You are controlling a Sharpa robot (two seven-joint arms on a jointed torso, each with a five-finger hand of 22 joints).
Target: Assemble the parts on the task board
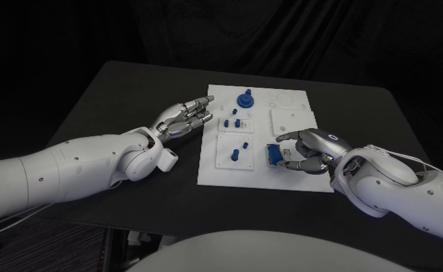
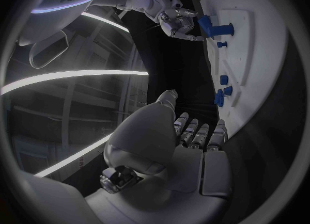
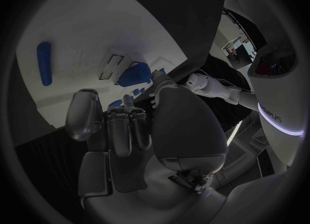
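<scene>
The white task board lies in the middle of the black table. On it stand a round blue knob, two small blue pegs and a blue peg on the near left plate. My right hand hovers over the board's right side, its curled fingers near a blue block. The left wrist view shows the same, with the right hand at the block. My left hand hovers flat beside the board's left edge, fingers straight and holding nothing.
Raised white plates cover the board's far right. Bare black table lies left of the board and in front of it. A dark curtain hangs behind the table's far edge.
</scene>
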